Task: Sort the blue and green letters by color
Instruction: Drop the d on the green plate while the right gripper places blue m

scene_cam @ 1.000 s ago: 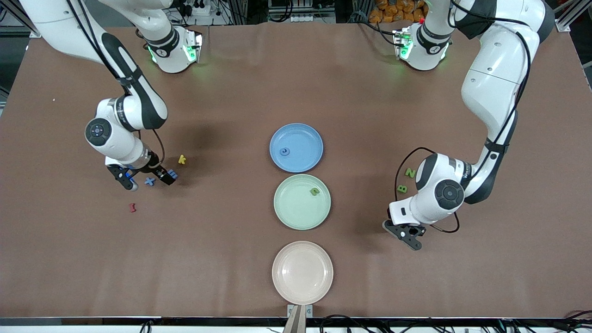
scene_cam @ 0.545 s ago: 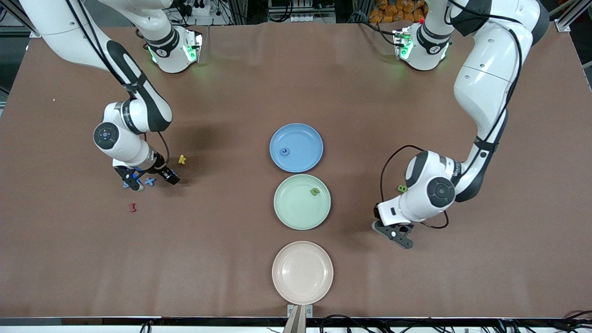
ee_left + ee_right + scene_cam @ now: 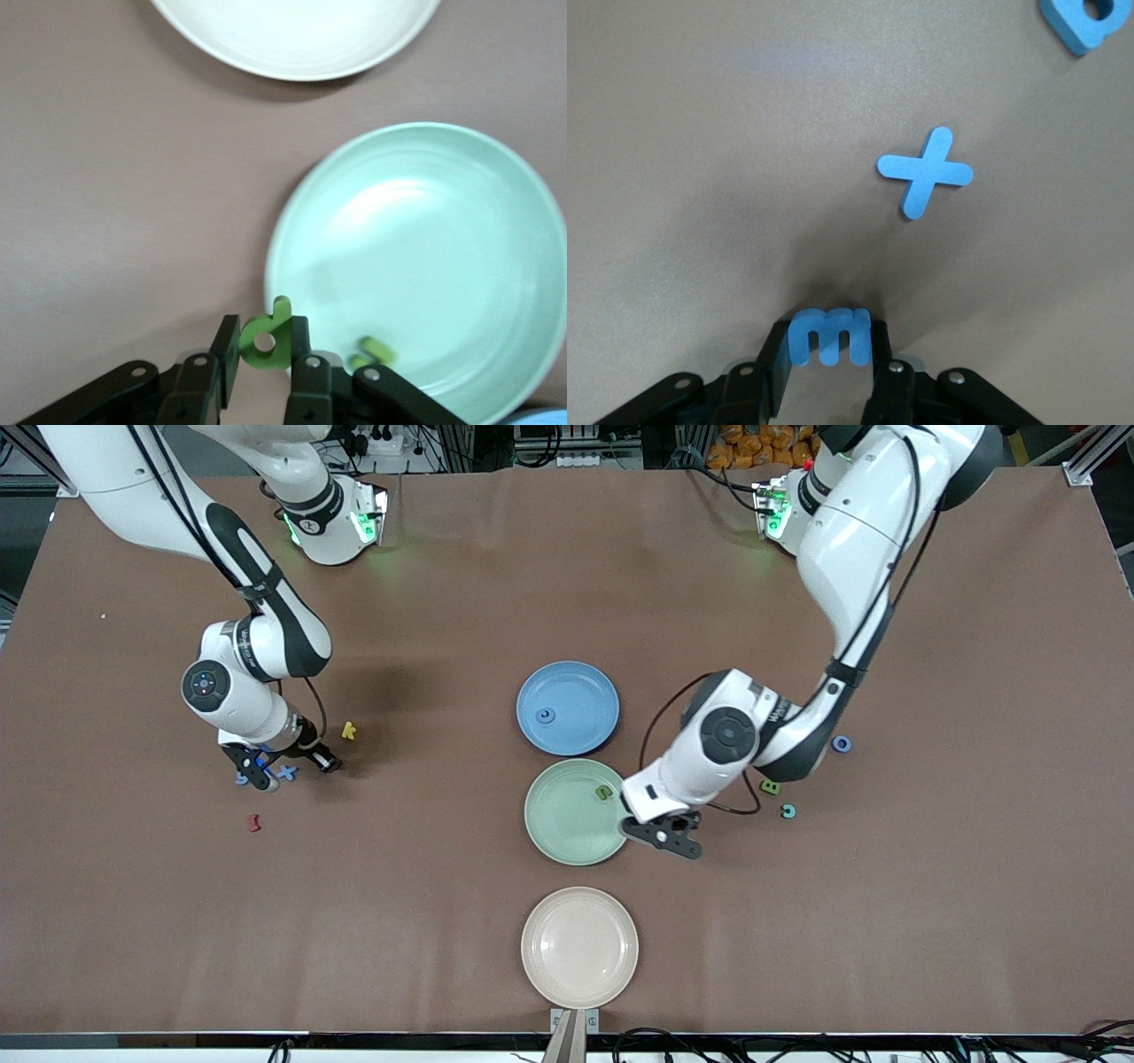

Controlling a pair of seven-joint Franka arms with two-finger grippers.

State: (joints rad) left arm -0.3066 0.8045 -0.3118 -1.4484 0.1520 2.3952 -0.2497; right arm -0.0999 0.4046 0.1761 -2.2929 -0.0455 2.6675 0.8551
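Left gripper (image 3: 262,372) clamped on green letter d (image 3: 267,336), over green plate (image 3: 554,837) rim at left arm's end. Carry farther inward, lower before release, avoid green letter (image 3: 603,792) already inside. Right gripper (image 3: 829,376) pinching blue letter m (image 3: 829,336) at table beside blue x (image 3: 925,172); lift straight up.

Blue plate (image 3: 568,707), green plate (image 3: 567,819), pink plate (image 3: 579,947) in a row mid-table; yellow k (image 3: 349,731), dark red letter (image 3: 254,823) toward right arm's end.

A brown table (image 3: 496,584) fills the scene, with dark cables and orange items along its top edge
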